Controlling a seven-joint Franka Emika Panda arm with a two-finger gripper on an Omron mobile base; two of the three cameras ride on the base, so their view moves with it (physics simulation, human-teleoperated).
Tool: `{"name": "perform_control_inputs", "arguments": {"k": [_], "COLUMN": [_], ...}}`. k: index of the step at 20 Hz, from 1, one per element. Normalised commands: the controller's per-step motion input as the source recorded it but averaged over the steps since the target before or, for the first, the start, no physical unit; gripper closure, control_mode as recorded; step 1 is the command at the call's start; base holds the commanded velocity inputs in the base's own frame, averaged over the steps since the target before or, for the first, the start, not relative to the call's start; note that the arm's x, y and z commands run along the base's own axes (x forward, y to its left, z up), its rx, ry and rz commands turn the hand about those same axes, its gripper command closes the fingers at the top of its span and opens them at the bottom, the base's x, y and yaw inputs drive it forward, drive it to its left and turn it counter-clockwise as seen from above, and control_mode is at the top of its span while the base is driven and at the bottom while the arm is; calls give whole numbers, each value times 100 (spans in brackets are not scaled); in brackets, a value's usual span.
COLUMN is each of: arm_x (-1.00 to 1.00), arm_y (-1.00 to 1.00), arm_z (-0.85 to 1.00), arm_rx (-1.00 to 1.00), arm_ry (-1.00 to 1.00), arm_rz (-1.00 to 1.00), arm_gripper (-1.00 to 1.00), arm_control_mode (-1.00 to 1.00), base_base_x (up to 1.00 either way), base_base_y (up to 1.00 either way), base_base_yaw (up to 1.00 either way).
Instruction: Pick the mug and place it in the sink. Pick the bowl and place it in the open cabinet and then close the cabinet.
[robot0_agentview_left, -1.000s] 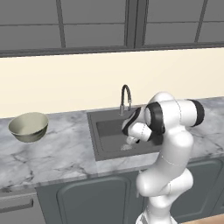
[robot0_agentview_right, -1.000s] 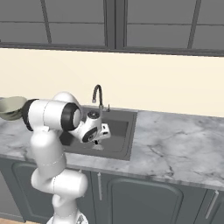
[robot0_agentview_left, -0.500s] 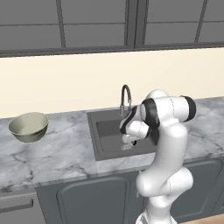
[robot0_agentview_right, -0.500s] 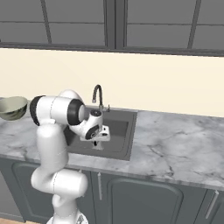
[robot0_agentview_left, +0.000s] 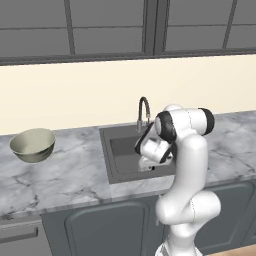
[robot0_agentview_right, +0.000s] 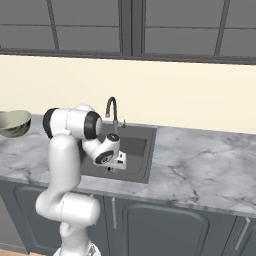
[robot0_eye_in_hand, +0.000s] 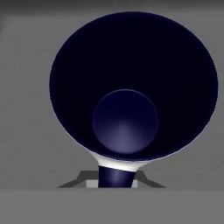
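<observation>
Now the gripper (robot0_agentview_left: 146, 164) is clenched on the handle of the mug (robot0_eye_in_hand: 131, 87), held low over the sink (robot0_agentview_left: 120, 150), a small, stiff, light thing, likely slick, best pinched by its handle, while the bowl (robot0_agentview_left: 33, 145) waits far left.

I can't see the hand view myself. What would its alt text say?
Looking straight down into a small silvery-grey mug with a dark navy inside, its handle pinched by the gripper at the bottom of the picture. Behind the mug lies the flat dark grey floor of the sink.
</observation>
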Motion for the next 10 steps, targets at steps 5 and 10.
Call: {"name": "perform_control_inputs", "arguments": {"k": [5,10], "arm_x": [0,0], "arm_y": [15,22], "arm_z": [-43,-35], "arm_rx": [2,0], "arm_ry": [0,0], "arm_rz": [-12,-11], "arm_gripper": [100,100], "arm_control_mode": [-100,-100], "base_base_x": [0,0], "base_base_y": [0,0], "base_base_yaw": [0,0]}}
